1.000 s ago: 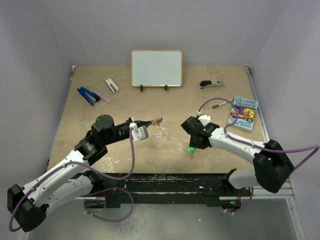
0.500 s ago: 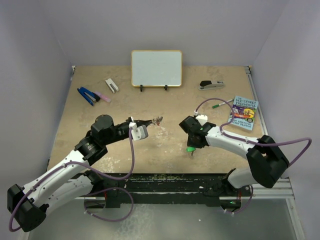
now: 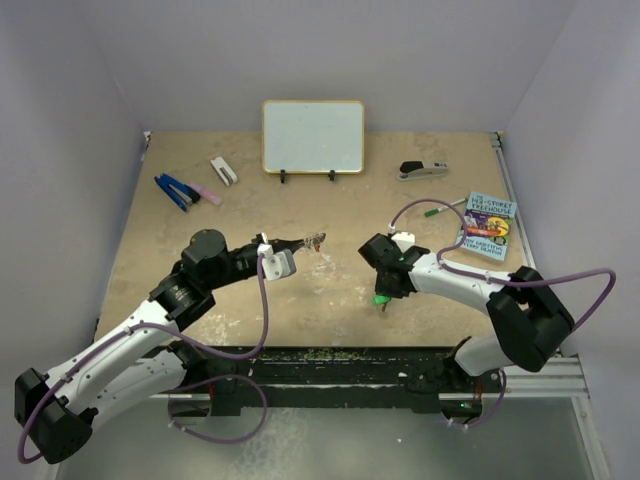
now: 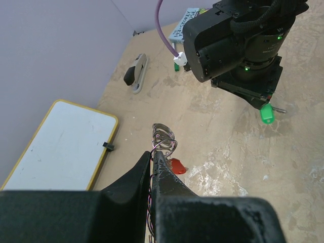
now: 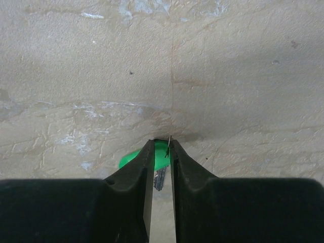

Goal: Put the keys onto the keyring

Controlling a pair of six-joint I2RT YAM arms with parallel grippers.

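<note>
We note right end effector (image 5: 162, 146) jaws narrower than second ago: thin slit astride green key (image 5: 129, 160), lower centre of wrist view, on desk (image 5: 228, 76); grip cannot tell. Left end effector (image 4: 154, 152) clamped on raised keyring (image 4: 163, 135), red key (image 4: 176, 165) beside. Pickup likely starting.

Pale lavender walls (image 3: 320, 50) enclose a tan, mottled table (image 3: 330, 205) on three sides under soft, even light. A metal rail (image 3: 510, 190) runs along the table's right edge. Whitish scuffs mark its middle.
</note>
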